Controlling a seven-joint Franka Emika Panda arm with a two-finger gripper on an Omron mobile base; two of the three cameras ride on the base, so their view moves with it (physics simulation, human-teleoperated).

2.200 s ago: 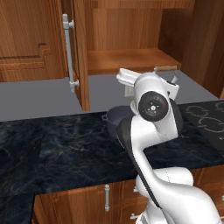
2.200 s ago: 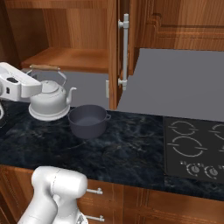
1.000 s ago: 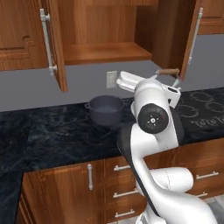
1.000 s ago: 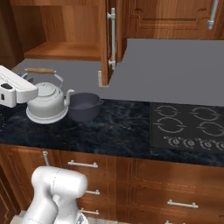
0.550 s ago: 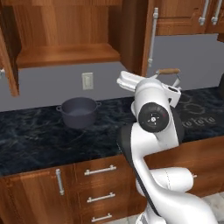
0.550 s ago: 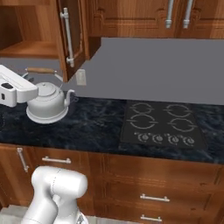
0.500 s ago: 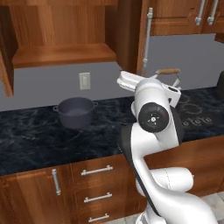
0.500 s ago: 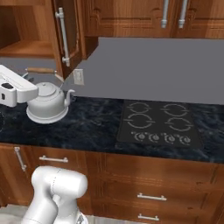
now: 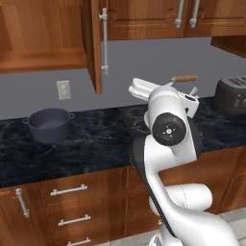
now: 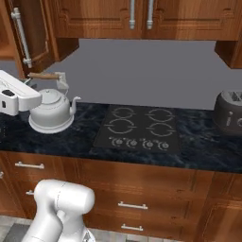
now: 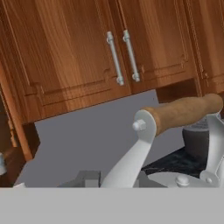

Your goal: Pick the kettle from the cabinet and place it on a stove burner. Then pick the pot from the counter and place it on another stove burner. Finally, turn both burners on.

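1. Step in hand: first leg, kettle (image 10: 50,112) carry from cabinet (image 9: 94,43) to the stove burners (image 10: 138,125). Pot step and knob step judged not yet started.
2. The gripper (image 10: 35,94) is closed on the metal arm of the kettle's handle, below the wooden bar; in the hand view the bar is seen right at the camera, with the wire arch and lid top below it.
3. Kettle location: held upright, at about 9 o'clock of the cooktop in the right base view, just beside its left edge, over the black tabletop (image 10: 203,146). Whether the base is clear of the tabletop cannot be told.
4. All four burner rings are seen bare; the knobs (image 10: 137,142) sit along the cooktop's 6 o'clock edge.
5. The pot (image 9: 47,125) is seen in the left base view on the tabletop, well apart from the kettle, below the open cabinet door.
6. A toaster (image 10: 229,112) stands at 3 o'clock of the cooktop, out of the path.
7. Next move calls for: kettle to be carried toward 3 o'clock over a near-side ring, kept level, lowered until seated inside the ring, then released. One ring must be left free for the pot.
8. Risk: spout or base could be clipped against the knobs if brought in too low.
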